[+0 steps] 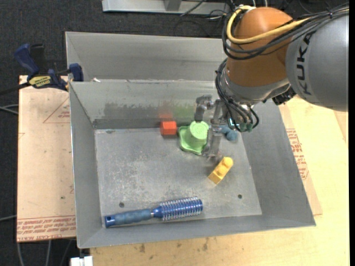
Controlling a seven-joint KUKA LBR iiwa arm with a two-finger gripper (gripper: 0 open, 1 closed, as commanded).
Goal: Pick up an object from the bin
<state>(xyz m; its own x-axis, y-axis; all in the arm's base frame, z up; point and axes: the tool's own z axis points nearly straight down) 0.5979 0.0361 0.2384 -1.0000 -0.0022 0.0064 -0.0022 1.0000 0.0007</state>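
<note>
Bin: grey metal bin (pixel 83 148) with sloped walls and a flat, scuffed floor; a few loose things lay on it, mostly well apart.
Arm: KUKA arm (pixel 327 60) stood over the bin's 2 o'clock corner, with an orange cover (pixel 258 35) and looped cables on its wrist.
Gripper: gripper (pixel 211 146) hung low at about 1 o'clock from the floor's centre, its tip near the floor.
Grip state: could not tell from this angle how wide it stood, nor whether it had hold of anything.
Nearest thing: light green plastic piece (pixel 192 138), rounded and cup-like, lay at 1 o'clock on the floor. It sat just beside the gripper, on the gripper's 9 o'clock side. Whether the two touched could not be made out.
Next nearest: small yellow block-like toy (pixel 220 169), tilted, lay near the gripper at its 5 o'clock and apart from the green piece.
Orange block: small orange-red block (pixel 169 128) sat at 12 o'clock by the foot of the far wall, near the green piece at its 10 o'clock.
Brush: blue hairbrush (pixel 155 211) lay flat along the 6 o'clock edge, handle toward 8 o'clock and bristle head toward 5 o'clock, well apart from the gripper.
Unclear: small blue bit (pixel 230 135) lay at the gripper's 2 o'clock; could not tell whether it was loose or part of the robot.
</note>
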